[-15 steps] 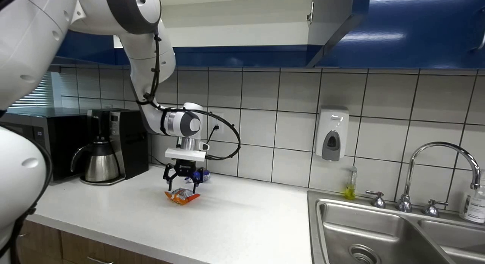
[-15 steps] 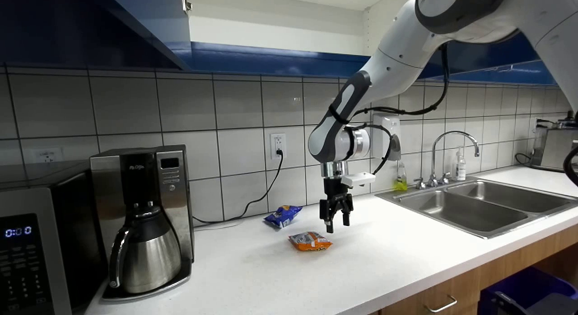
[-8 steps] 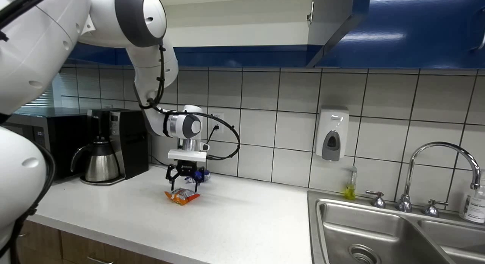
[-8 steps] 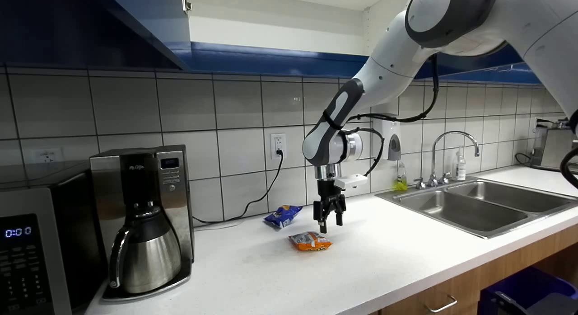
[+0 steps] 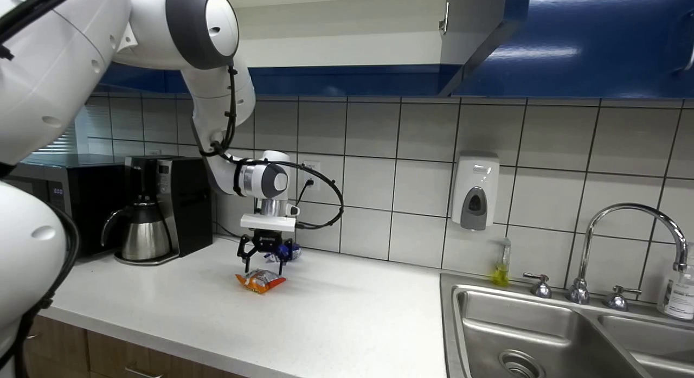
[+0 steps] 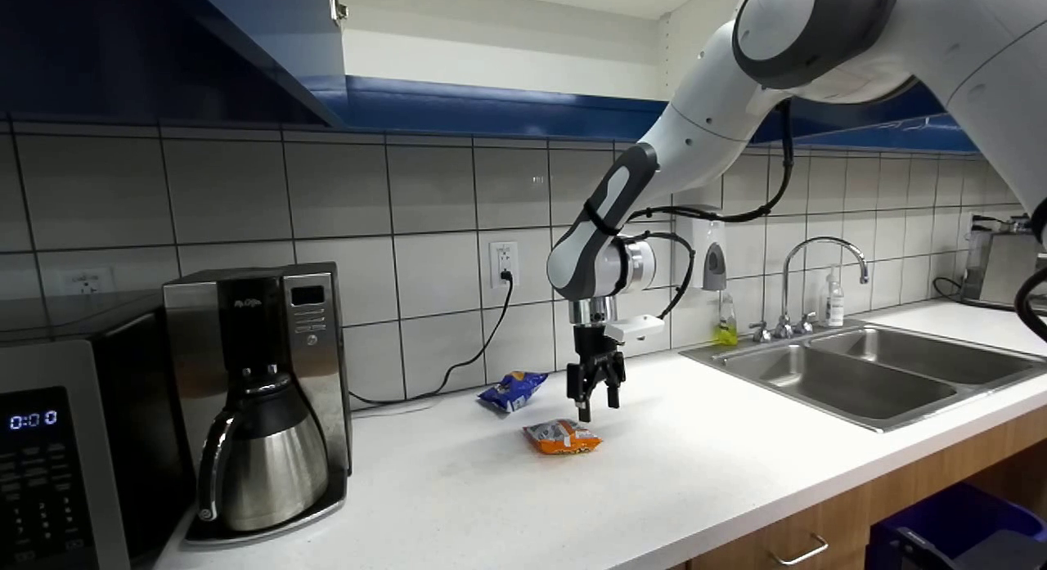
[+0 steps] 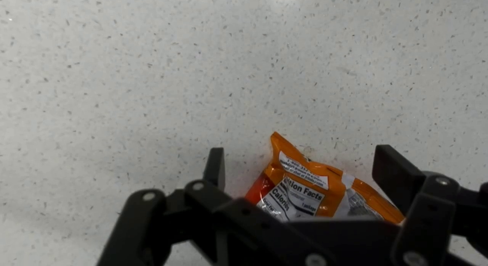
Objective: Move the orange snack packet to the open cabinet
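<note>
A: What do the jaws hold?

B: Nothing; they stand wide apart. In the wrist view the orange snack packet (image 7: pixel 307 187) shows partly between them, between four and five o'clock from the centre, lying on the table (image 7: pixel 133 90).

A: What could spoil the grasp?

B: Its pointed corner, I'd say. That runs toward four o'clock, right beside one finger (image 7: pixel 394 174); whether they touch, I can't make out. Lowered from here, the finger might pin or crumple it. And closing too high, the jaws could slip off the crinkly wrapper.

A: Farther off, the blue packet (image 6: pixel 513 392)?

B: In an exterior view it lies between ten and eleven o'clock from the orange one, apart from it. A sideways overshoot might nudge it.

A: And the open cabinet (image 6: pixel 499 47)?

B: At twelve o'clock there, well above the table. Too low a lift could knock the packet against its blue front edge (image 6: pixel 491 108).
</note>
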Tool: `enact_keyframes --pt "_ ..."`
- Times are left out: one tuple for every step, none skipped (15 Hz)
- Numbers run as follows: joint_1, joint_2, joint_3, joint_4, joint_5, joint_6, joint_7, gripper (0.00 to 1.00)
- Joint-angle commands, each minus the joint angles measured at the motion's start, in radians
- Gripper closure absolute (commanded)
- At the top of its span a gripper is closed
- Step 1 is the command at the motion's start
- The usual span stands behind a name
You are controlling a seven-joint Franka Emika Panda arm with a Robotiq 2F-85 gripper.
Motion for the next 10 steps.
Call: enact_keyframes --pt "-0.018 -0.007 0.013 -0.013 -0.025 0.004 0.012 0.00" --pt "-0.020 -0.006 0.016 -0.016 -0.022 0.009 0.008 0.00" --pt "-0.021 -0.003 0.016 -0.013 -0.022 0.005 0.007 0.00" --pt "-0.019 0.001 0.016 -0.008 -0.025 0.001 0.006 0.00" --pt "-0.016 0.006 0.015 -0.002 -0.030 0.001 0.009 0.00" --pt "-0.014 0.012 0.015 0.006 -0.032 0.001 0.009 0.00" --pt "-0.012 0.018 0.015 0.012 -0.037 0.001 0.010 0.00" --pt "-0.008 0.025 0.014 0.021 -0.045 0.002 0.011 0.00" --pt "-0.005 0.036 0.013 0.035 -0.054 0.001 0.011 0.00" --pt "-0.005 0.047 0.016 0.048 -0.059 0.000 0.008 0.00"
